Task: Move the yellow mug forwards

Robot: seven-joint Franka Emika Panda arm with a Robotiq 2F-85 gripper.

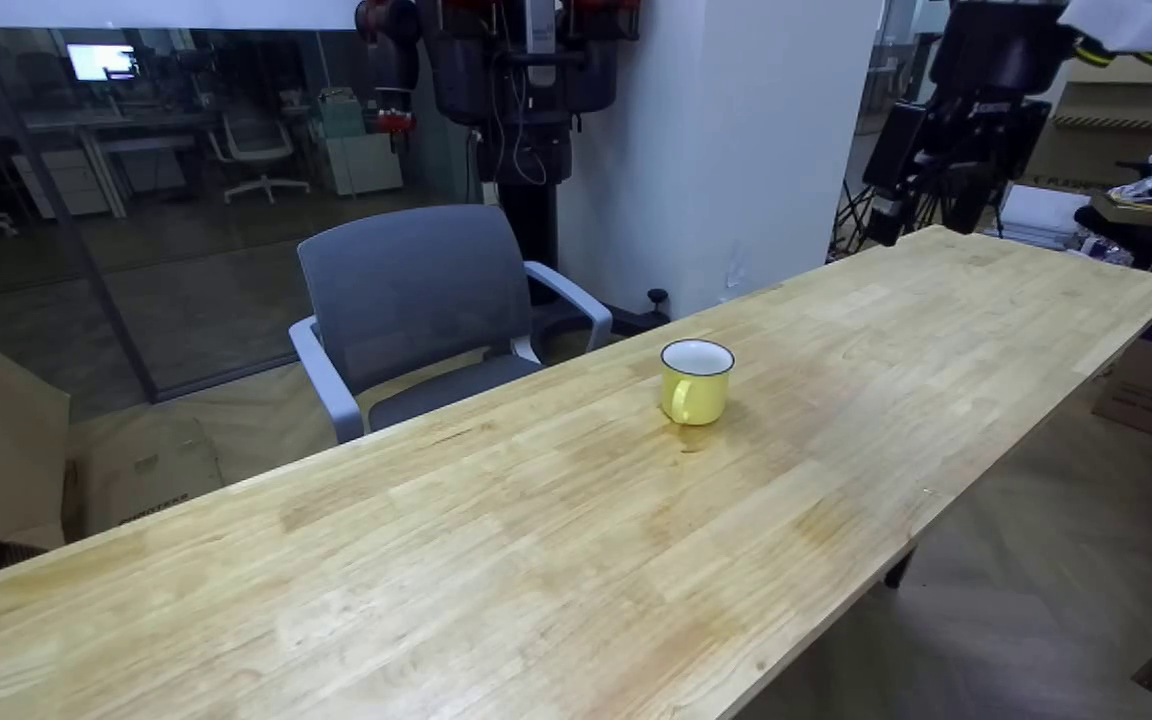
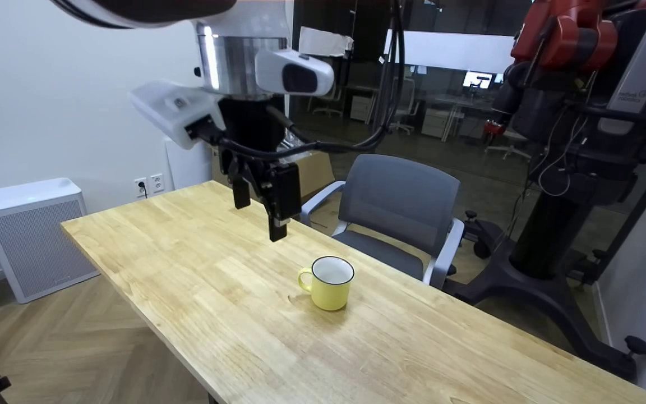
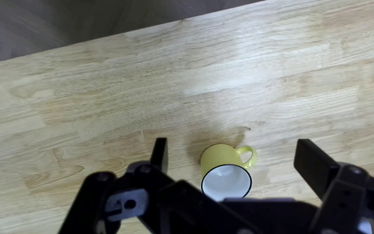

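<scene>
The yellow mug (image 1: 706, 393) stands upright on the wooden table, with a dark-edged rim and white inside. It also shows in an exterior view (image 2: 328, 294) and in the wrist view (image 3: 221, 156). Its handle points to the right in the wrist view. My gripper (image 2: 260, 217) is open and empty, held above the table and apart from the mug. In the wrist view the mug lies between the two fingers of the gripper (image 3: 231, 145), below them, with part of its rim hidden by the gripper body.
The long wooden table (image 1: 416, 560) bears the mug. A grey chair (image 1: 421, 290) stands against its long side, with its armrests close to the edge. Another robot (image 2: 570, 157) stands behind the chair. A white box-shaped appliance (image 2: 37, 241) stands on the floor past the table's far end.
</scene>
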